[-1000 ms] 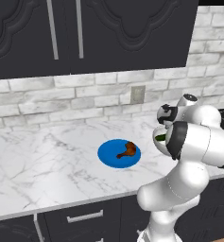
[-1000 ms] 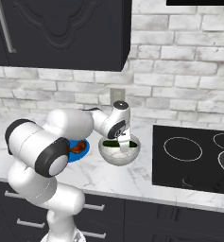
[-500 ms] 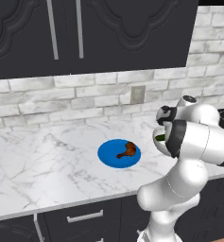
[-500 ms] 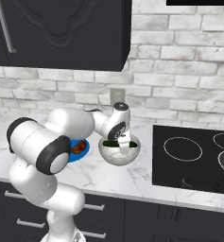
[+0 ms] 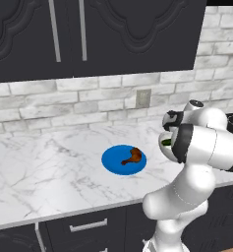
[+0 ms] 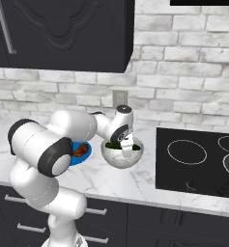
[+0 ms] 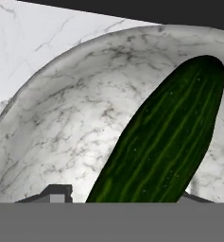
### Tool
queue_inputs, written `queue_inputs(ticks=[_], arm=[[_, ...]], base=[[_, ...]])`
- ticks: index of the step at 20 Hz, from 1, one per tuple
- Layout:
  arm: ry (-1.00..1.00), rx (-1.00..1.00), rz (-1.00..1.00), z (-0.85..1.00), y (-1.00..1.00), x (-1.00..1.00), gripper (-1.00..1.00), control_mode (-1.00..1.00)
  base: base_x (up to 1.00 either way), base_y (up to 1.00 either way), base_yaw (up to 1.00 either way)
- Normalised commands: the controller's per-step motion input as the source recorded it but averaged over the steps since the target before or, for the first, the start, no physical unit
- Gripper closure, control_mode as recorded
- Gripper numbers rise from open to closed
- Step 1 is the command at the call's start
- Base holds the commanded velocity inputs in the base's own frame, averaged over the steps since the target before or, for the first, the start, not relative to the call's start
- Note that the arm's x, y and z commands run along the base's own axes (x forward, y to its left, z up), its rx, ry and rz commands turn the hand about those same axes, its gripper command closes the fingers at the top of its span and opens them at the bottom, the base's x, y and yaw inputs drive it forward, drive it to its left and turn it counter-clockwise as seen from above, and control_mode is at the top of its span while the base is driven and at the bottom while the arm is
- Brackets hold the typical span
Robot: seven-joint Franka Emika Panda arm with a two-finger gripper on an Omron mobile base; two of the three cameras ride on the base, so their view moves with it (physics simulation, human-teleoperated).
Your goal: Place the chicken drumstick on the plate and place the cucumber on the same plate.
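The claw (image 6: 124, 144) is down inside the bowl (image 6: 122, 157), and its two dark tips (image 7: 56, 193) stand on either side of the cucumber (image 7: 163, 142). The tips are close to the cucumber, but I cannot tell if they are squeezing it or just sitting next to it. The cucumber is dark green with lighter stripes, and it leans against the inside wall of the bowl with one end up near the rim. In the right base view a bit of green cucumber (image 6: 117, 145) peeks over the edge of the bowl, right under the claw. The bowl is grey and white like marble and sits on the counter (image 6: 116, 178). Just to the left of the bowl in that view is the blue plate (image 6: 84, 153), partly hidden behind the arm. The chicken drumstick (image 5: 131, 156) lies on the plate (image 5: 115, 162), toward the side nearer the bowl, with its thin bone end pointing at the middle of the plate. On the other side of the bowl, a little way off, is the black stove top (image 6: 195, 161) with round rings on it. Behind the bowl is a grey brick wall (image 6: 183, 91) with a wall socket (image 5: 143, 98) on it, and dark cupboards (image 5: 88, 34) hang above the counter.
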Motion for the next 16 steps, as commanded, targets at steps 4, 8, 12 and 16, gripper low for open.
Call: queue_inputs(ticks=[4, 8, 12, 16], arm=[[0.0, 0.0, 0.0, 0.0, 0.0, 0.0, 1.0, -1.0], [-0.05, 0.0, 0.0, 0.1, 0.0, -0.03, 1.0, -1.0], [-0.1, 0.0, 0.0, 0.53, 0.0, -0.17, 1.0, -1.0], [-0.02, 0.0, -0.01, 0.72, 0.0, -0.03, 1.0, -1.0]], base=[[0.0, 0.0, 0.0], [0.0, 0.0, 0.0], [0.0, 0.0, 0.0], [0.0, 0.0, 0.0]])
